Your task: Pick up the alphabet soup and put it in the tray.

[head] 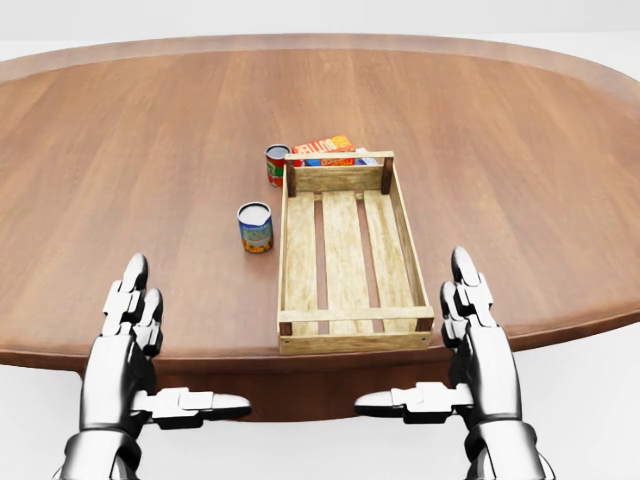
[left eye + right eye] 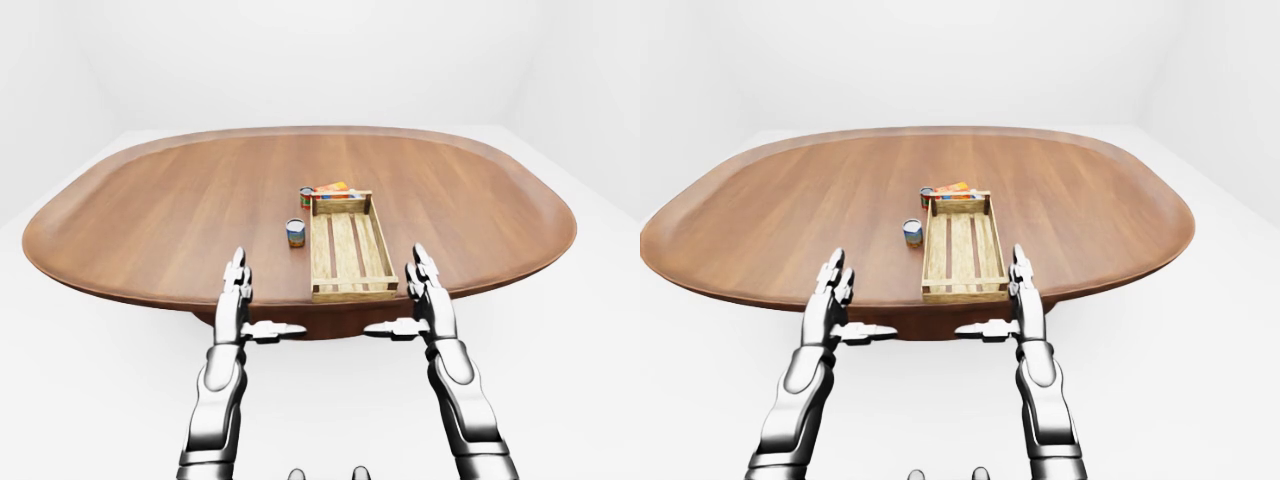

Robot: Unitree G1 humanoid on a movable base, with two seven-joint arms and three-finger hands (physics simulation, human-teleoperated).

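Spreading across most of the head view, the oval wooden table (image 1: 120,150) has its near edge curving along the bottom, just under both hands. The slatted wooden tray (image 1: 294,240) lies lengthwise at the middle, its near end almost at that edge.

The left hand (image 1: 135,350) sits at 7 o'clock from the tray and the right hand (image 1: 470,340) at 5 o'clock. Both are open and hold nothing, with fingers pointing up-view and thumbs turned inward toward each other.

An orange box (image 1: 325,146) lies against the tray's far end at 12 o'clock. The alphabet soup (image 1: 255,227), a blue-labelled can, stands upright just beside the tray's left wall, at about 1 o'clock from the left hand and well apart from it, with bare wood between. A red can (image 1: 276,165) stands at 12 o'clock from the soup, by the tray's far-left corner. Wide bare tabletop stretches toward 9 and 3 o'clock.
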